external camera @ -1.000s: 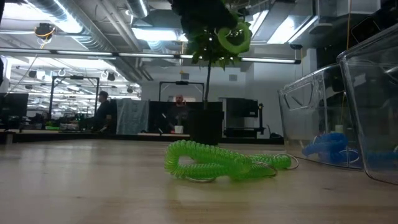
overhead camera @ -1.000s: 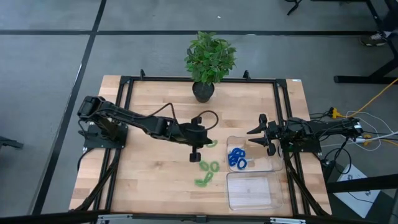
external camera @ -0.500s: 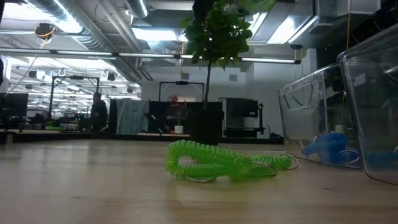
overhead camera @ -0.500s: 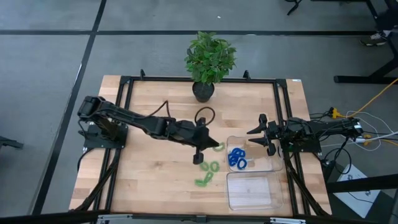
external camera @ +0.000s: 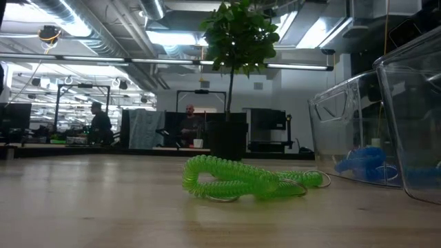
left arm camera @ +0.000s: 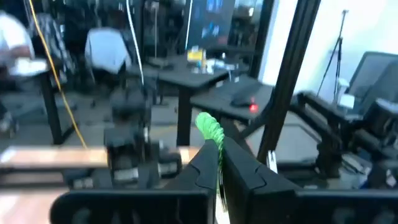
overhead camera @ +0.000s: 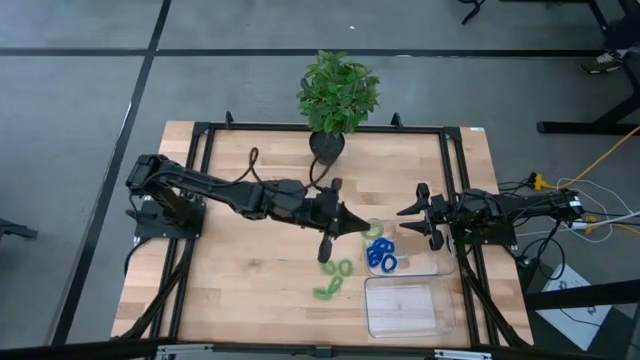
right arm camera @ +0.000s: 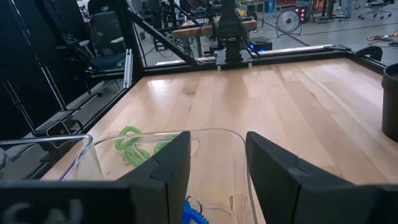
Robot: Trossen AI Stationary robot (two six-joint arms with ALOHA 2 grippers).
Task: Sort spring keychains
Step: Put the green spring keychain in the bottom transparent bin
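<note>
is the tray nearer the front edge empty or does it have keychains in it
Empty. In the high view the front clear tray shows only bare plastic, while the blue keychains lie in the other tray beside it.

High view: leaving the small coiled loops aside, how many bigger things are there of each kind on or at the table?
Clear trays: 2
Potted plant: 1
Robot arms: 2
Total: 5
</note>
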